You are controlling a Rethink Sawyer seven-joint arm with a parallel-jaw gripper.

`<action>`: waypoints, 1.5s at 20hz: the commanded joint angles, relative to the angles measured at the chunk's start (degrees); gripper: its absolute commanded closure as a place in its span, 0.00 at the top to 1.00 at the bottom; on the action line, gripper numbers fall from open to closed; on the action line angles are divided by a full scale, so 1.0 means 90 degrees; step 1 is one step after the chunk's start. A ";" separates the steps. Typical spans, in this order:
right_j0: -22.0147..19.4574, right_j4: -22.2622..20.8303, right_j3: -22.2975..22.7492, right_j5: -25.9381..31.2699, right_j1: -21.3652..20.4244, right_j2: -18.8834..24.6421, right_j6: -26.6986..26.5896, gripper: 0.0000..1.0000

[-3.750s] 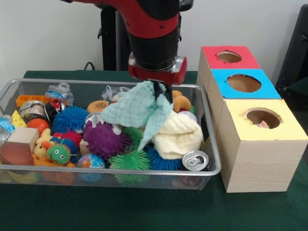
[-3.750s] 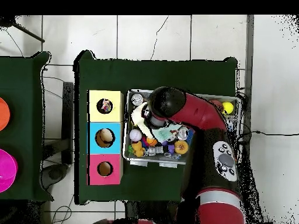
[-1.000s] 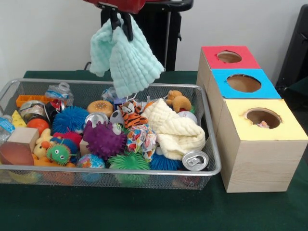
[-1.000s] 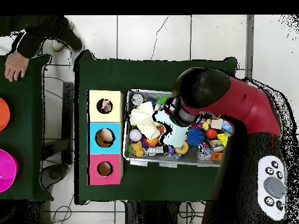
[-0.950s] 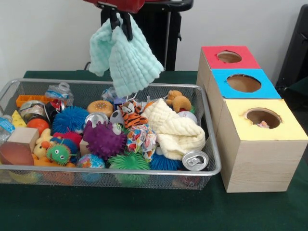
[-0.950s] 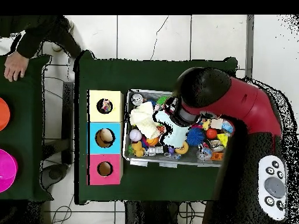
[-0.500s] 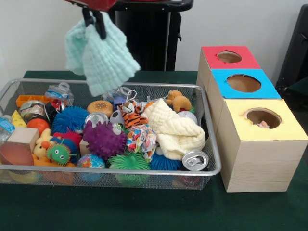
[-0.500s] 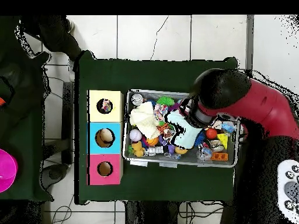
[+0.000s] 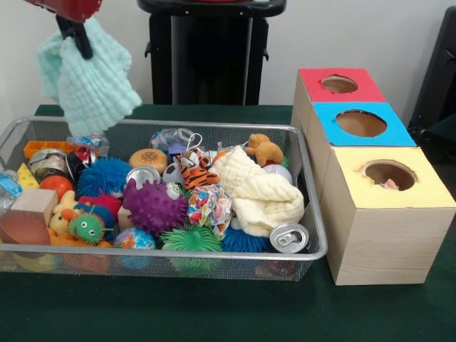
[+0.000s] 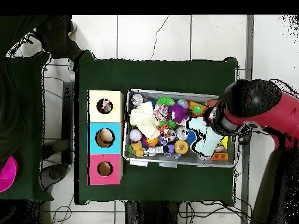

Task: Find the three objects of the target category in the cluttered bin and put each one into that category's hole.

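The tool [image 9: 75, 39] pinched a mint green cloth [image 9: 89, 82], dangling high over the wire bin's [image 9: 214, 254] far-left end. A clean step meant carrying it left, well clear, away from the boxes [image 9: 374, 182].

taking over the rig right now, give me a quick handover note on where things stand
Hand: shut on the mint green waffle-weave cloth, which hangs clear above the end of the wire mesh bin farthest from the boxes.
Boxes: red-topped box, blue-topped box and yellow-topped wooden box stand in a row beside the bin.
Done: something small already lies in the yellow-topped box's hole; something also shows in the blue one from overhead.
Left: the held cloth is not in any hole yet. A cream waffle-weave cloth lies in the bin among the spiky balls and cans, probably a candidate too.
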 commanded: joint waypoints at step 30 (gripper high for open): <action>0.0174 -0.0405 0.0680 -0.1190 0.0385 0.1020 -0.0057 1.00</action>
